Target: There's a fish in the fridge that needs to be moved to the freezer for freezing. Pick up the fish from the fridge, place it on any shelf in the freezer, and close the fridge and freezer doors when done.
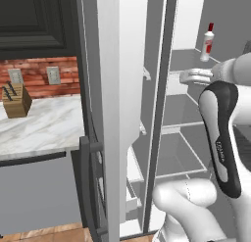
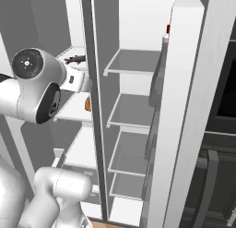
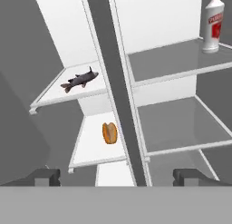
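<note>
Two steps look done: the fish [image 3: 80, 79] lies on an upper white shelf of the freezer [image 3: 88, 153] (left of the divider), and the gripper [image 3: 117, 177] hangs wide open, empty. You must close the freezer door [image 1: 110, 138] and fridge door [image 2: 184, 107].

one fish [image 3: 80, 79], one white bottle [image 3: 212, 23], one bread roll [image 3: 109, 133], one knife block [image 1: 16, 100]

my white arm [image 2: 34, 91] reaches toward the small dark grey fish [image 2: 76, 60] lying on a white freezer shelf [image 2: 69, 54].
</note>
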